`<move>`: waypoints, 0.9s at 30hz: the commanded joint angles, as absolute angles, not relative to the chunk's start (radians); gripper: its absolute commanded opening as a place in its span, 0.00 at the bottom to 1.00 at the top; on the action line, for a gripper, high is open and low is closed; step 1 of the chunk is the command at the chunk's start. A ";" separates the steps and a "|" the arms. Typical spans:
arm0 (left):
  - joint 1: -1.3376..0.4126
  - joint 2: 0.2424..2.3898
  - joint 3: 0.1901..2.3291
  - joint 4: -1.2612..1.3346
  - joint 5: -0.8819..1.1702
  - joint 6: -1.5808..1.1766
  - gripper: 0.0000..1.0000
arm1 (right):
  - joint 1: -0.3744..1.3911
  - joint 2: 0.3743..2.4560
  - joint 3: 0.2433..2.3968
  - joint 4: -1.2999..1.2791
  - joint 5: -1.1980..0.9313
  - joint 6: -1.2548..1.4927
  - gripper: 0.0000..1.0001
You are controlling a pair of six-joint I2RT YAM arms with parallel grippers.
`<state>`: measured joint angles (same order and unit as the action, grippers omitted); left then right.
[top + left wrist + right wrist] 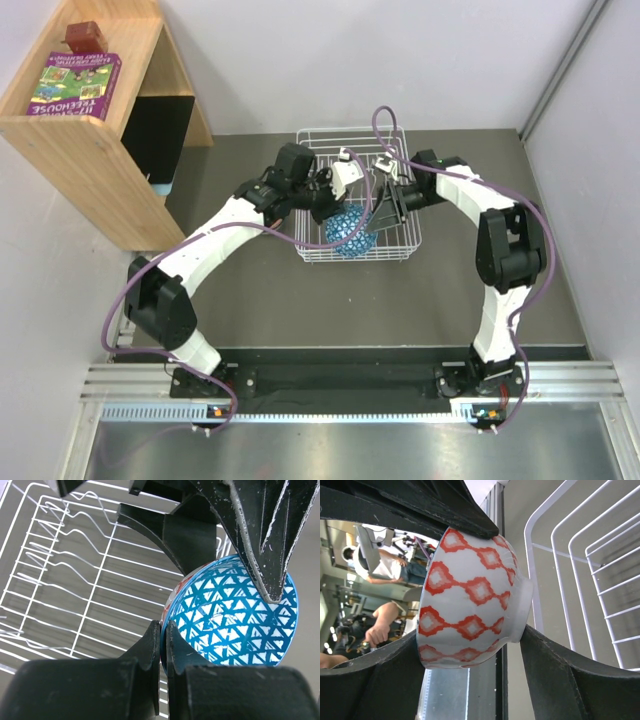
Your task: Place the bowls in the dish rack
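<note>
Jaws: blue-and-red bowl (470, 595), one

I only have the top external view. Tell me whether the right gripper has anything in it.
Observer: Yes. The right wrist view shows the right gripper closing on a round ceramic bowl with red-and-white diamond patterning, jaws across its outer wall.
Operator: Describe the round blue-and-white patterned ceramic bowl.
Observer: In the left wrist view its inside faces the camera, covered in a lattice of white triangles, with the white wire dish rack beside it.
Operator: Confirm the left gripper has let go.
Observer: No. Its jaws are shut on the bowl's rim.
</note>
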<state>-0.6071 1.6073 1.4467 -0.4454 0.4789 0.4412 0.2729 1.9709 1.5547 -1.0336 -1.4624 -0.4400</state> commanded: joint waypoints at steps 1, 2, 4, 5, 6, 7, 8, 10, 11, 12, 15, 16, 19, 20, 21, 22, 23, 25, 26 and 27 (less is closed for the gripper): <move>-0.612 1.568 1.447 -0.351 0.486 0.428 0.00 | 0.285 1.988 1.603 -1.034 -1.615 -0.451 0.70; -0.614 1.565 1.445 -0.351 0.486 0.426 0.00 | 0.285 1.988 1.605 -1.038 -1.615 -0.459 0.66; -0.615 1.562 1.440 -0.351 0.485 0.430 0.00 | 0.284 1.987 1.605 -1.046 -1.615 -0.465 0.59; -0.615 1.562 1.439 -0.353 0.486 0.431 0.00 | 0.284 1.985 1.608 -1.046 -1.615 -0.468 0.56; -0.614 1.563 1.437 -0.351 0.485 0.431 0.00 | 0.284 1.983 1.608 -1.049 -1.615 -0.472 0.51; -0.615 1.563 1.436 -0.350 0.486 0.433 0.00 | 0.284 1.980 1.609 -1.055 -1.615 -0.476 0.50; -0.615 1.562 1.433 -0.350 0.486 0.433 0.00 | 0.284 1.980 1.609 -1.057 -1.615 -0.480 0.50; -0.617 1.562 1.430 -0.348 0.486 0.433 0.00 | 0.284 1.980 1.611 -1.060 -1.615 -0.483 0.46; -0.615 1.560 1.427 -0.347 0.486 0.434 0.00 | 0.284 1.979 1.609 -1.060 -1.615 -0.486 0.43; -0.617 1.562 1.425 -0.347 0.488 0.434 0.00 | 0.284 1.979 1.611 -1.060 -1.615 -0.486 0.37; -0.618 1.563 1.422 -0.351 0.492 0.439 0.00 | 0.285 1.979 1.615 -1.074 -1.615 -0.502 0.23; -0.618 1.563 1.422 -0.354 0.492 0.442 0.00 | 0.285 1.980 1.615 -1.075 -1.615 -0.503 0.19; -0.623 1.566 1.424 -0.360 0.492 0.443 0.07 | 0.284 1.980 1.617 -1.077 -1.615 -0.505 0.04; -0.623 1.566 1.424 -0.360 0.495 0.443 0.12 | 0.284 1.980 1.620 -1.077 -1.615 -0.506 0.01; -0.624 1.566 1.425 -0.364 0.494 0.442 0.16 | 0.284 1.980 1.618 -1.077 -1.615 -0.506 0.00; -0.623 1.566 1.424 -0.362 0.495 0.442 0.19 | 0.284 1.980 1.620 -1.077 -1.615 -0.506 0.00; -0.626 1.566 1.424 -0.365 0.499 0.443 0.23 | 0.284 1.982 1.620 -1.077 -1.615 -0.506 0.00; -0.627 1.568 1.424 -0.368 0.502 0.442 0.30 | 0.284 1.980 1.618 -1.078 -1.615 -0.509 0.00; -0.627 1.569 1.424 -0.373 0.506 0.446 0.39 | 0.285 1.979 1.618 -1.077 -1.614 -0.509 0.00; -0.627 1.568 1.424 -0.373 0.511 0.445 0.43 | 0.285 1.979 1.618 -1.077 -1.614 -0.511 0.00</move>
<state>-0.6197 1.6073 1.4235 -0.4145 0.4774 0.4469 0.2729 1.9862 1.5604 -1.0748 -1.4403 -0.4725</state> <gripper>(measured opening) 0.359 0.662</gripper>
